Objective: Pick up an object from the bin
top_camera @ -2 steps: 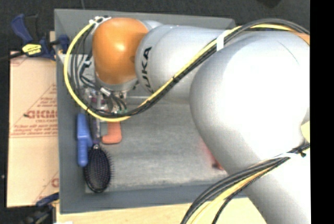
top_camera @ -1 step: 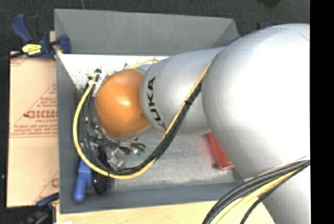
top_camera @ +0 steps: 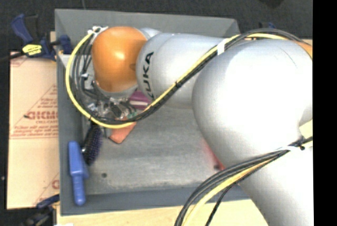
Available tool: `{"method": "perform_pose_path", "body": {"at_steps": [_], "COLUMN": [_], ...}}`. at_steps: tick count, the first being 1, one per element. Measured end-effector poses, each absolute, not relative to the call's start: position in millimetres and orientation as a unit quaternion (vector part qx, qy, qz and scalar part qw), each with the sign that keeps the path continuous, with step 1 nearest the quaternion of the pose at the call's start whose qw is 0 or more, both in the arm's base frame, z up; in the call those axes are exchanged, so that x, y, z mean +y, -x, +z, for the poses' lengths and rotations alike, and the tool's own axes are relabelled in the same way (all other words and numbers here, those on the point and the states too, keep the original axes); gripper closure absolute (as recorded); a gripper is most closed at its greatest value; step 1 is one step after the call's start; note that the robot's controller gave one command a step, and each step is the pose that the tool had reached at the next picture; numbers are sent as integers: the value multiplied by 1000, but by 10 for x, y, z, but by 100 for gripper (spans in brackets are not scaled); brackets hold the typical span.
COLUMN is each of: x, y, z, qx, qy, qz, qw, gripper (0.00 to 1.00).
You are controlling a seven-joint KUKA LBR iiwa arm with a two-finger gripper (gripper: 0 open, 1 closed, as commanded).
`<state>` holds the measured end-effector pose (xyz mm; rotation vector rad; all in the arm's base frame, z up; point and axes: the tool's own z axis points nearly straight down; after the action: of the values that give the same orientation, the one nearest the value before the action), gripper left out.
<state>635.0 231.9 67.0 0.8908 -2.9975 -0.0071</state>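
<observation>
Entry 1: "KUKA" lettering, black capitals, on the silver arm link just beside the orange wrist cover, over the grey bin. On my screen the word stands turned on its side, running across the link. I can read nothing else here with certainty.

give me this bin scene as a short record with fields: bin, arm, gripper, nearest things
bin: grey metal
arm: in from the right, orange wrist cover over the bin's left part
gripper: low under that cover
nearest things: blue-handled brush by the left wall; salmon piece just below the gripper; pink thing partly hidden under the arm
</observation>
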Motion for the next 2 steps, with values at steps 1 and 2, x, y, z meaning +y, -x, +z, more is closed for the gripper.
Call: {"method": "perform_pose_path", "body": {"at_steps": [1, 2], "x": [2319, 2319], "y": [-6351, -6346], "z": [670, 677], "qx": [-959, -959], "qy": [-284, -284], "qz": [-2, -3], "qw": [7, 8], "gripper": [100, 100]}}
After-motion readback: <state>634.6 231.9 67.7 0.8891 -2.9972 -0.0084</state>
